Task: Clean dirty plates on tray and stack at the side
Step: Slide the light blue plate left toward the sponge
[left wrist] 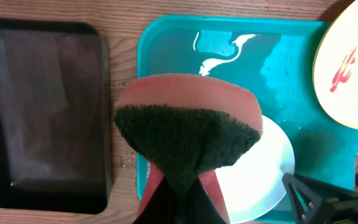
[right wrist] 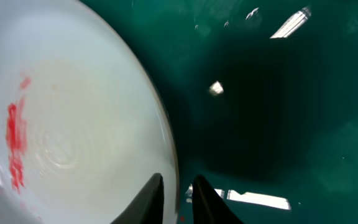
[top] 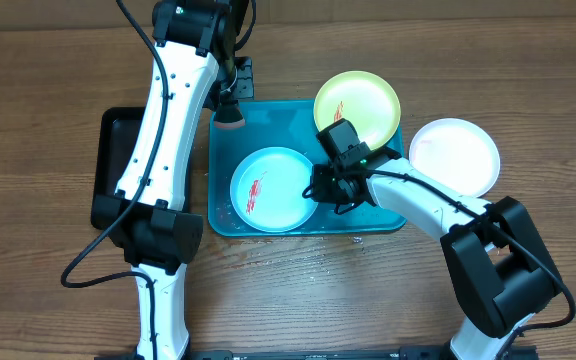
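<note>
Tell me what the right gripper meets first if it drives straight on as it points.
Most likely the rim of the red-smeared plate, which lies between the right gripper fingertips. Just past it is the tray floor. Depth is unclear here.

The overhead camera looks straight down on the whole tray (top: pixel 268 125) from high above. The left wrist camera looks down past its sponge (left wrist: pixel 188 134) at the tray's left part, fairly near. The right wrist camera sits very close inside the tray, at the rim of the pale plate (right wrist: pixel 73 124), which all three views share.
</note>
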`<control>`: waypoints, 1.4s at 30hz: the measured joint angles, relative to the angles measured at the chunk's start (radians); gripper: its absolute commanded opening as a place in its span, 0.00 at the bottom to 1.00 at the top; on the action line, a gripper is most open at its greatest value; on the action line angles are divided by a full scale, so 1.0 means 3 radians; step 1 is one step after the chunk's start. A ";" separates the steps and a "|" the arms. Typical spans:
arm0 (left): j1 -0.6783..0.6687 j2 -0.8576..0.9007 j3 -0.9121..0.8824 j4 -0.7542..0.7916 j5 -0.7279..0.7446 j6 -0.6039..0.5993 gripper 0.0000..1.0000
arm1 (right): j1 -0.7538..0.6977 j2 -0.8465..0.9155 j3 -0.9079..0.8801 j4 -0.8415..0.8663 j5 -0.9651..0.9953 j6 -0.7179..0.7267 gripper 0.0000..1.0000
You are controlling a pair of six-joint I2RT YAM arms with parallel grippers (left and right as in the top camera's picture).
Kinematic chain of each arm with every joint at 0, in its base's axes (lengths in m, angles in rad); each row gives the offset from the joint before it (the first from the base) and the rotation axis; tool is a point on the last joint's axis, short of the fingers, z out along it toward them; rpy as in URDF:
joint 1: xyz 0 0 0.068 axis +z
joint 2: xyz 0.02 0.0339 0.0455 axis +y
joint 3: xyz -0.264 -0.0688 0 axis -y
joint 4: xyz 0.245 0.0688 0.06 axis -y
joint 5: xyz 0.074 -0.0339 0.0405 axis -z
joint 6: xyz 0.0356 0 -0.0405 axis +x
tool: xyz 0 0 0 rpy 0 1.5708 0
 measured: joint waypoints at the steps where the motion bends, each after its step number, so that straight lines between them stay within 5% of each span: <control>1: 0.0000 0.0000 0.0000 0.0000 0.0000 0.0000 0.04 | -0.0010 0.0000 0.0000 0.0019 0.0005 0.0008 0.25; 15: -0.0014 0.0000 -0.0234 0.0036 0.0066 0.0036 0.04 | 0.0037 0.0004 0.0001 -0.0050 -0.0113 0.0357 0.24; 21: -0.0029 0.0001 -0.0529 0.0181 0.0075 0.0108 0.04 | 0.0061 0.0006 -0.0011 -0.0062 -0.0137 0.0562 0.06; 27: -0.0034 0.0001 -0.0678 0.0261 0.0076 0.0178 0.05 | 0.0061 0.0009 -0.0032 -0.0010 -0.0107 0.0730 0.04; 42: -0.0038 0.0001 -0.0889 0.0408 0.0275 0.0573 0.04 | -0.0149 0.0032 -0.0050 0.0281 -0.0039 0.0350 0.04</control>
